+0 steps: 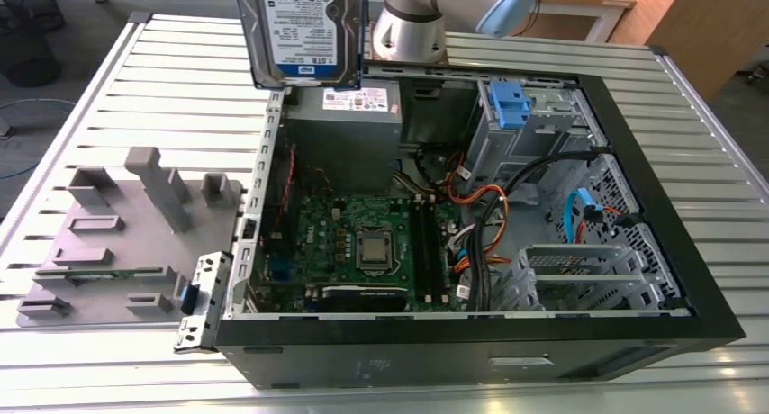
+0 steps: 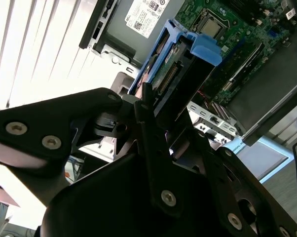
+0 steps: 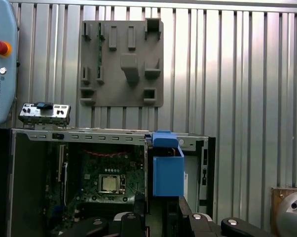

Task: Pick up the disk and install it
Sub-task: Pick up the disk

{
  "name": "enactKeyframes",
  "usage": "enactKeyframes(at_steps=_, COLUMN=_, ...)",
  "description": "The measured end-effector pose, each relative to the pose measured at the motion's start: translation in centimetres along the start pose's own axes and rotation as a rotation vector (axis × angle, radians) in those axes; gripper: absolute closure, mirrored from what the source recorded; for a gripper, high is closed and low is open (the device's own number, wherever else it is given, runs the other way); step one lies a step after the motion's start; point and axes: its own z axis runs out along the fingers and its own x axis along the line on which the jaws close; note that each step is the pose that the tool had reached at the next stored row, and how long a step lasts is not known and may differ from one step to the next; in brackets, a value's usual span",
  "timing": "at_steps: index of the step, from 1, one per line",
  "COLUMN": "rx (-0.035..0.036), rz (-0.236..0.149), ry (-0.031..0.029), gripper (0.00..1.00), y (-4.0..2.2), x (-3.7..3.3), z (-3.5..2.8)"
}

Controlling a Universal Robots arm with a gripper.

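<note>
**Raised disk over the open case.** I am gripping the disk (image 1: 301,27) with my tool (image 2: 168,121). In the second wrist view its black, matte, bolted fingers are closing on either side of the flat metal body. The exact contact line is lying in shadow, so the grip is probably on the disk's narrow edges.

The disk is hanging upright in the air, clear of everything. In the exterior view it is sitting above the case corner beside the grey power-supply box (image 1: 342,117), just to the exterior view's left of the smooth silver arm (image 1: 409,27). Its glossy white-and-blue label is facing that camera. A blue plastic bracket (image 2: 205,49) is wrapping its edges, blocky and slightly rounded at the end.

The black tower case (image 1: 481,351) is lying on its side with the panel off. It is showing a green circuit board (image 1: 360,238), bundled cables and a perforated sheet-metal cage (image 1: 535,135) carrying a blue clip (image 1: 510,103).

The case is resting on a bench (image 1: 673,108) of ribbed, reflective metal slats. Beside it, to the exterior view's left, a flat grey plate (image 1: 121,243) with moulded blocks and slots is lying on the same bench.
</note>
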Motion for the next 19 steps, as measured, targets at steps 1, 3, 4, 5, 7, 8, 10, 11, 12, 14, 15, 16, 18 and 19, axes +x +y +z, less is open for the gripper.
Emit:
enactKeyframes(at_steps=1, rx=0.0000, rz=0.000, ry=0.0000, gripper=0.65, y=-0.13, x=0.00, z=0.00)
enactKeyframes(at_steps=3, rx=0.0000, rz=0.000, ry=0.0000, gripper=0.65, y=-0.42, x=0.01, z=-0.01)
enactKeyframes(at_steps=4, rx=0.0000, rz=0.000, ry=0.0001, gripper=0.65, y=-0.59, x=0.01, z=-0.01)
enactKeyframes(at_steps=5, rx=0.0000, rz=0.000, ry=0.0000, gripper=0.65, y=-0.75, x=0.01, z=0.00)
enactKeyframes(at_steps=7, rx=0.0000, rz=0.000, ry=0.0000, gripper=0.65, y=-1.07, x=0.01, z=-0.01)
enactKeyframes(at_steps=8, rx=0.0000, rz=0.000, ry=0.0000, gripper=0.65, y=-1.24, x=0.02, z=-0.01)
enactKeyframes(at_steps=10, rx=0.0000, rz=0.000, ry=0.0000, gripper=0.65, y=-1.59, x=0.02, z=-0.01)
enactKeyframes(at_steps=11, rx=0.0000, rz=0.000, ry=0.0000, gripper=0.65, y=-1.76, x=0.02, z=-0.02)
enactKeyframes(at_steps=12, rx=0.0000, rz=0.000, ry=0.0000, gripper=0.65, y=-1.93, x=0.02, z=-0.02)
enactKeyframes(at_steps=14, rx=0.0001, rz=0.000, ry=0.0000, gripper=0.65, y=-2.28, x=0.03, z=-0.02)
enactKeyframes(at_steps=15, rx=0.0000, rz=0.000, ry=0.0000, gripper=0.65, y=-2.46, x=0.03, z=-0.02)
enactKeyframes(at_steps=16, rx=0.0000, rz=0.000, ry=0.0000, gripper=0.65, y=-2.65, x=0.03, z=-0.03)
enactKeyframes(at_steps=18, rx=0.0000, rz=0.000, ry=0.0000, gripper=0.65, y=-3.00, x=0.04, z=-0.03)
enactKeyframes(at_steps=19, rx=0.0000, rz=0.000, ry=0.0000, gripper=0.65, y=-3.18, x=0.04, z=-0.03)
